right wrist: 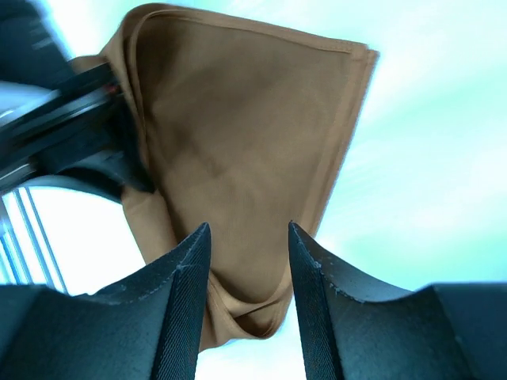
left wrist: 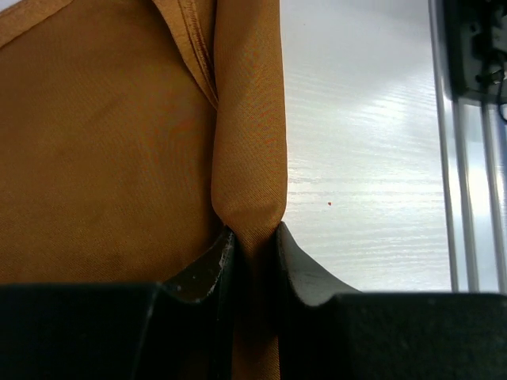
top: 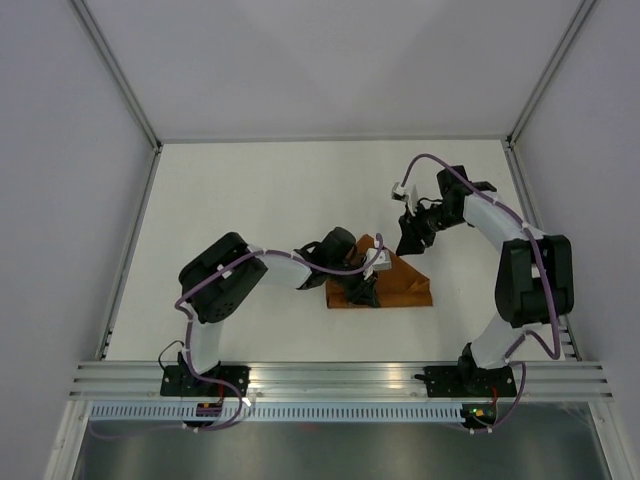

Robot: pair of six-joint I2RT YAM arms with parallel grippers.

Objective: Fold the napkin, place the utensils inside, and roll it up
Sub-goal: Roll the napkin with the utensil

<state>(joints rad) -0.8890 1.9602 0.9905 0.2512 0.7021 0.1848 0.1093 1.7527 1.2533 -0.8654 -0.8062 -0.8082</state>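
The rust-orange napkin point(top: 402, 285) lies folded into a triangle on the white table. My left gripper point(top: 362, 286) is at its left part, shut on a raised fold of the napkin point(left wrist: 103, 158), which is pinched between the black fingers point(left wrist: 210, 269). My right gripper point(top: 408, 243) hovers just off the napkin's sloping right edge with its jaws open and empty. In the right wrist view the napkin point(right wrist: 238, 134) lies beyond and between the fingertips point(right wrist: 194, 245). No utensils are in view.
An aluminium rail point(top: 340, 378) runs along the table's near edge and also shows in the left wrist view point(left wrist: 467, 198). White walls with metal posts point(top: 120, 70) enclose the table. My left arm point(right wrist: 71, 103) shows at the left of the right wrist view.
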